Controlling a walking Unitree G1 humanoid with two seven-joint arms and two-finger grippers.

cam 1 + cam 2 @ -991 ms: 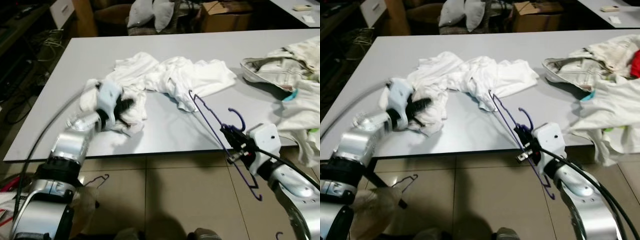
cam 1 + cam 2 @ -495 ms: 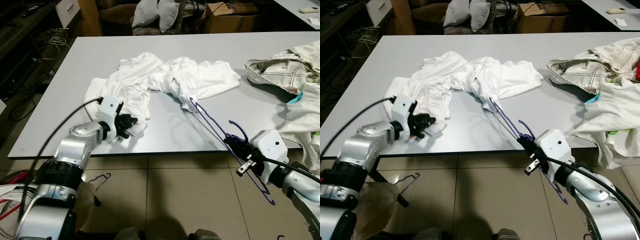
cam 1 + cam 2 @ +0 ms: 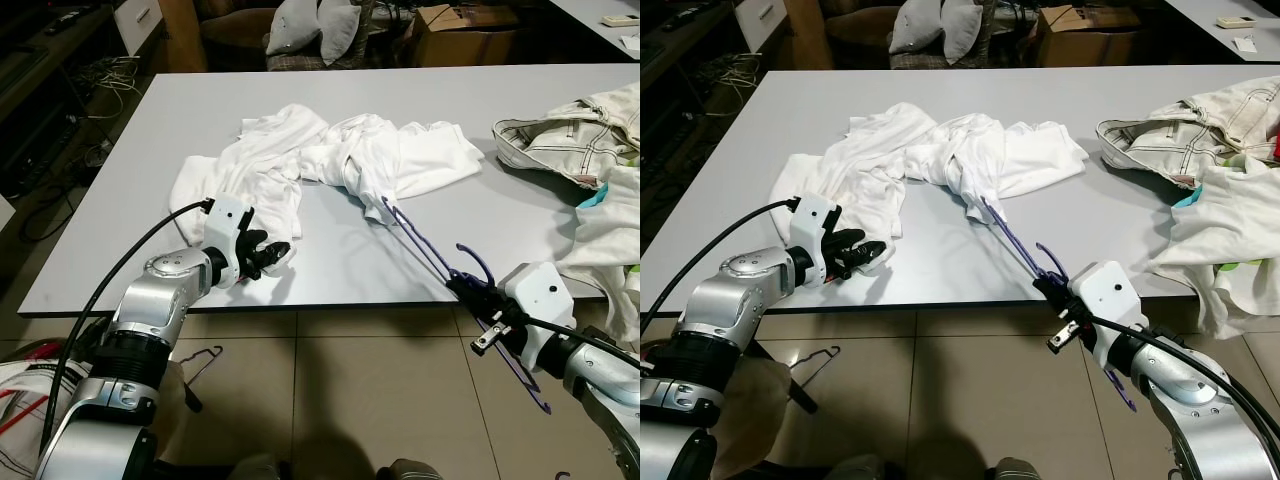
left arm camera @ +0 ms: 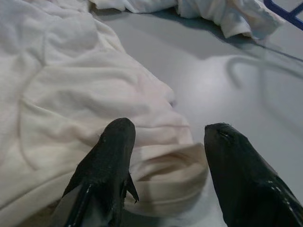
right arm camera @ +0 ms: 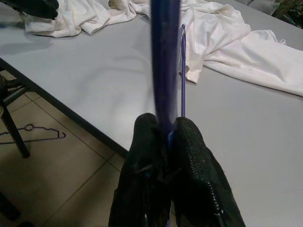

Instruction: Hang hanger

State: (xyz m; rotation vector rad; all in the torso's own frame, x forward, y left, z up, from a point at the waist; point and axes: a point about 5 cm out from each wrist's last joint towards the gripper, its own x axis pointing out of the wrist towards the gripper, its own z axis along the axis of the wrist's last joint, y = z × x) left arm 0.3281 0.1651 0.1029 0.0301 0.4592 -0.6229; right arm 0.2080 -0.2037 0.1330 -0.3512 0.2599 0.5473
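Note:
A crumpled white shirt (image 3: 300,160) lies spread across the middle of the grey table (image 3: 150,130). My left gripper (image 3: 265,252) is open at the shirt's near hem, close to the table's front edge; in the left wrist view its fingers (image 4: 113,156) straddle the folded hem (image 4: 161,165) without closing on it. A thin purple hanger (image 3: 420,235) slants from the shirt's edge down past the table front. My right gripper (image 3: 470,288) is shut on it near its hook, just off the front edge. The hanger (image 5: 163,56) runs straight out between the pressed fingers (image 5: 194,156).
A pile of pale clothes (image 3: 590,160) covers the table's right end. A wire hanger (image 3: 200,360) lies on the tiled floor under the table's left side. Cushions (image 3: 320,25) and a cardboard box (image 3: 460,25) stand behind the table.
The left gripper has come down to the shirt's near hem, and the shirt lies much as before. The right gripper has barely moved and holds the hanger in about the same place. The camera shifted slightly.

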